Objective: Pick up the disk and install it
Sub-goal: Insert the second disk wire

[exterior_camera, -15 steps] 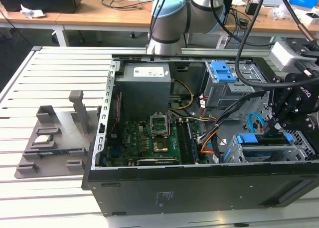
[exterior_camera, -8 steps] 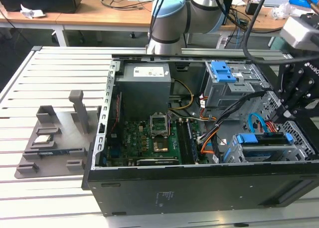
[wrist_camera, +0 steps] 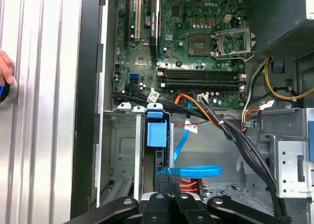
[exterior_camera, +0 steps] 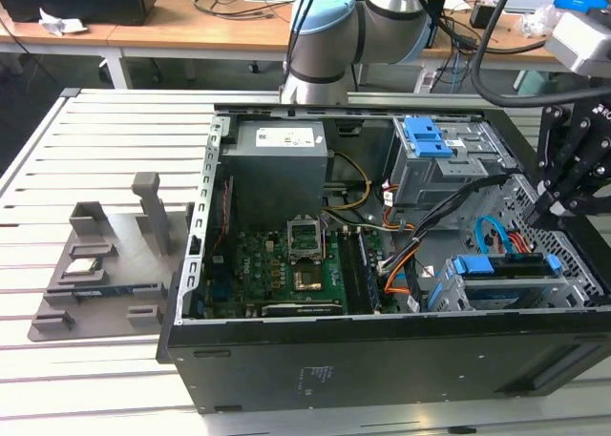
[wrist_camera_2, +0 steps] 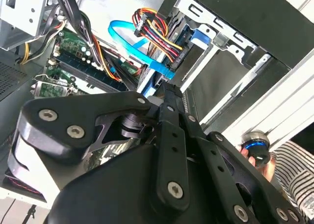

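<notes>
Disk [exterior_camera: 506, 266] sits in the drive cage [exterior_camera: 576, 285] at the case's [exterior_camera: 382, 360] corner on the exterior view's right. It stands on edge with its blue rails up. In the first wrist view its blue rail tab [wrist_camera: 157, 134] shows in the cage slot.

Gripper [exterior_camera: 542, 215] hangs just above and beside the disk, towards the exterior view's right. Fingers are pressed together in both wrist views [wrist_camera_2: 167, 89] [wrist_camera: 169, 177], with nothing seen between them. Can't tell if the tips touch the disk.

Blue data cable [wrist_camera: 196, 171] loops right at the fingertips, with a red-yellow-black power bundle [wrist_camera_2: 157, 30] next to it.

Motherboard [exterior_camera: 286, 264] lies in the case towards the exterior view's left. A grey fixture [exterior_camera: 95, 264] sits outside the case on the slatted table [exterior_camera: 57, 169].

A person's hand [wrist_camera: 5, 69] rests on a round knob [wrist_camera_2: 257, 148] by the case wall.
</notes>
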`<state>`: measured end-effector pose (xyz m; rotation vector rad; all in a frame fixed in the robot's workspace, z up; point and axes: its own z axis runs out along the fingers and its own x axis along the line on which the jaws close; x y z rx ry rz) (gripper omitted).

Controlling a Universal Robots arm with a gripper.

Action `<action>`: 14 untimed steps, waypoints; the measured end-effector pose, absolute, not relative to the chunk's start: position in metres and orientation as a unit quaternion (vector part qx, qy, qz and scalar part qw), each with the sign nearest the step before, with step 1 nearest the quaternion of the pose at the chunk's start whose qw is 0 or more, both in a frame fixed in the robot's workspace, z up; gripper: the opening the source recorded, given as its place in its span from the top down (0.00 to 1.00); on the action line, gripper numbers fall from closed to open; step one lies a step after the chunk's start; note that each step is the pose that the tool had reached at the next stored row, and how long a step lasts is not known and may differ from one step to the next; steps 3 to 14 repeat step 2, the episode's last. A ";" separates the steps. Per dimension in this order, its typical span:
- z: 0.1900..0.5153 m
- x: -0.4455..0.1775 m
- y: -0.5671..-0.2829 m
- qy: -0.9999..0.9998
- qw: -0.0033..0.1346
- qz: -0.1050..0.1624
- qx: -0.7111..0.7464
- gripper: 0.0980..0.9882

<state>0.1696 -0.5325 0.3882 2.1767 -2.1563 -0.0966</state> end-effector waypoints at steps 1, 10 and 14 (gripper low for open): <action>0.388 0.170 -0.533 -0.703 0.038 -0.031 0.710 0.99; 0.388 0.170 -0.532 -0.703 0.038 -0.031 0.710 0.99; 0.388 0.170 -0.532 -0.703 0.038 -0.031 0.710 0.99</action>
